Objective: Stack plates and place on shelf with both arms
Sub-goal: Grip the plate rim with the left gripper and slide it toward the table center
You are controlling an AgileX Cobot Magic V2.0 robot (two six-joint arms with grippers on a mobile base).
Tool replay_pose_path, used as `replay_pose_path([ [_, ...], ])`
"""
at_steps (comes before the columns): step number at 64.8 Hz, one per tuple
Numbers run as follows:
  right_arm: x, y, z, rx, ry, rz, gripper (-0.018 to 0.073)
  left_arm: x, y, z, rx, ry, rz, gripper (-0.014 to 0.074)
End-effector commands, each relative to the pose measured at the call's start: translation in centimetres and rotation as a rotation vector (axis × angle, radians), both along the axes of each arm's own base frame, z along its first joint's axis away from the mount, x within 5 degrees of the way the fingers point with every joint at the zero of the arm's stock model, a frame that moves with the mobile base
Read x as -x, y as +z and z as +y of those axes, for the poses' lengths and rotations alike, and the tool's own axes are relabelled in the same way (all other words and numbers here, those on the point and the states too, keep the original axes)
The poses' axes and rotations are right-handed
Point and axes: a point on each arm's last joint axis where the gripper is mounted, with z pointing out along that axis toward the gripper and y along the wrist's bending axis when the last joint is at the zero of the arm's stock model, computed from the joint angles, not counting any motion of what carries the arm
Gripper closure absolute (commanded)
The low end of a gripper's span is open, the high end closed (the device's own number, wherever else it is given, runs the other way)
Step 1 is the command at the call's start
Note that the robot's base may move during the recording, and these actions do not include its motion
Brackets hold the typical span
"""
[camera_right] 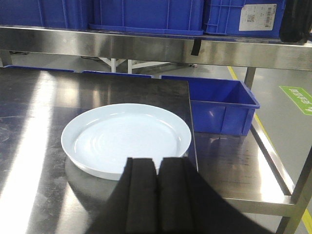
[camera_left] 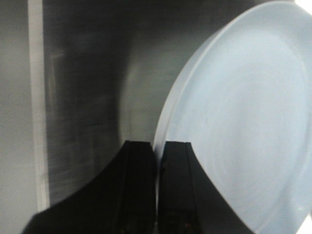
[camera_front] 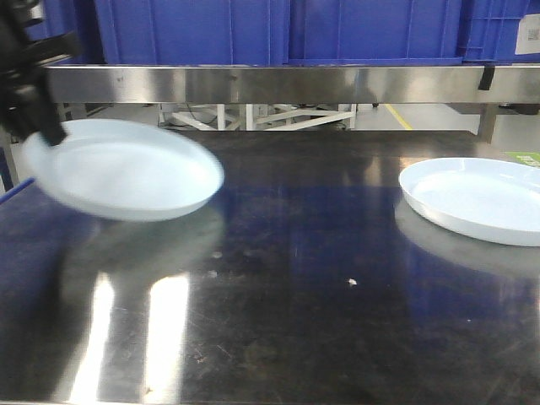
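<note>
Left pincer (camera_left: 158,146) clamped on the rim of the lifted plate (camera_front: 122,169), held tilted above the bench (camera_front: 295,278); the second plate (camera_front: 481,198) lies flat at the bench's right, before the shelf (camera_front: 295,84). Right pincer (camera_right: 156,163), fingers together and empty, hangs by that plate's near rim. Advisable: level the lifted plate, centre it, lower gently. Only the left wrist view shows the grip close up; only the front view, both plates.

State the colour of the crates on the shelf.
The crates are blue, clearest in the right wrist view.
</note>
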Motion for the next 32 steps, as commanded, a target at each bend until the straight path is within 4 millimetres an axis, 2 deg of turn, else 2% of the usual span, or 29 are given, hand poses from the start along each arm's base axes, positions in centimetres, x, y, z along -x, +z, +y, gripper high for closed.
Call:
replay_pose_path([
  [1,0.1,0.9,-0.1,0.005,-0.007,-0.105,0.0512,0.6,3.0,-3.8,0.108,-0.041,-0.107,0.05],
  [9,0.1,0.9,-0.1,0.005,-0.007,-0.105,0.0512,0.7,1.6,-8.0,0.119,-0.113,-0.122,0.05],
  [16,0.1,0.9,-0.1,0.005,-0.007,-0.105,0.0512,0.7,0.5,-10.3,0.125,-0.14,-0.149,0.0499],
  [29,0.1,0.9,-0.1,0.005,-0.007,-0.105,0.0512,0.4,-0.8,-11.2,0.126,-0.125,-0.126,0.0491],
  [32,0.1,0.9,-0.1,0.005,-0.007,-0.105,0.0512,0.4,-0.8,-11.1,0.12,-0.127,-0.126,0.0461],
])
